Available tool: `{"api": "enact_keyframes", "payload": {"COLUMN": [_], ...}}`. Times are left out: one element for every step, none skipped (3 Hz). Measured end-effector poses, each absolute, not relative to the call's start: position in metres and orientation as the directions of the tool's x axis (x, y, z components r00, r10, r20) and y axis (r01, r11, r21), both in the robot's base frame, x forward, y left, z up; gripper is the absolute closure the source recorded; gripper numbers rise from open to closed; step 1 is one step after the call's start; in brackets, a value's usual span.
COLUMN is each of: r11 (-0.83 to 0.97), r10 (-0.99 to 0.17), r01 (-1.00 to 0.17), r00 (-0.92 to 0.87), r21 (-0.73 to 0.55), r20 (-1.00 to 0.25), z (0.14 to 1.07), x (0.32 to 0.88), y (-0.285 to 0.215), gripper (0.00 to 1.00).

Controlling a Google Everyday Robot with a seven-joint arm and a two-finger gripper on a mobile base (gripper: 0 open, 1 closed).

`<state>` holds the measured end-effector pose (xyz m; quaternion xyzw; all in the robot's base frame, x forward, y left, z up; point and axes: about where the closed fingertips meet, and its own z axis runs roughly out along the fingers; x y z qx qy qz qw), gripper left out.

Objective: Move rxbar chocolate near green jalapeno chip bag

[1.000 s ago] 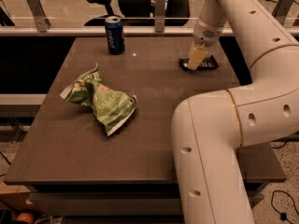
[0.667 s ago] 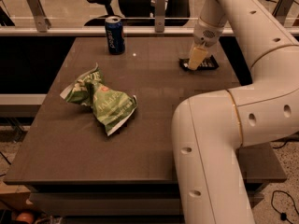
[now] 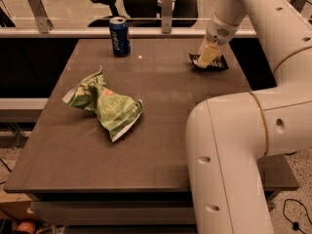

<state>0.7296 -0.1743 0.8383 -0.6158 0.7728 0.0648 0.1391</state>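
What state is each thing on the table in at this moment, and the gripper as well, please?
rxbar: just lifting off the table, far right, held in the gripper, well apart from the bag.
bag: crumpled, lying left of centre, untouched.
can: upright at the far edge.
gripper: closed on the rxbar, starting to lift it.

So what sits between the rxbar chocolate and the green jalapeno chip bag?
Only bare table, in the camera view. The gripper is at the rxbar chocolate; the green jalapeno chip bag lies mid-table.
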Motion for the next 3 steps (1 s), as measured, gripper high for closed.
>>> {"api": "enact_keyframes", "payload": {"r11": [0.207, 0.170, 0.127], "r10": [-0.927, -0.923, -0.927], "r01": [-0.974, -0.978, -0.980], "r00": [-0.165, -0.114, -0.062], "r21": [-0.094, -0.124, -0.156], "r20": [-0.337, -0.366, -0.370], "z": [0.848, 0.859, 0.876], "x": [0.727, 0.725, 0.718], "y": [-0.170, -0.162, -0.150], "gripper": [1.00, 1.00, 1.00]}}
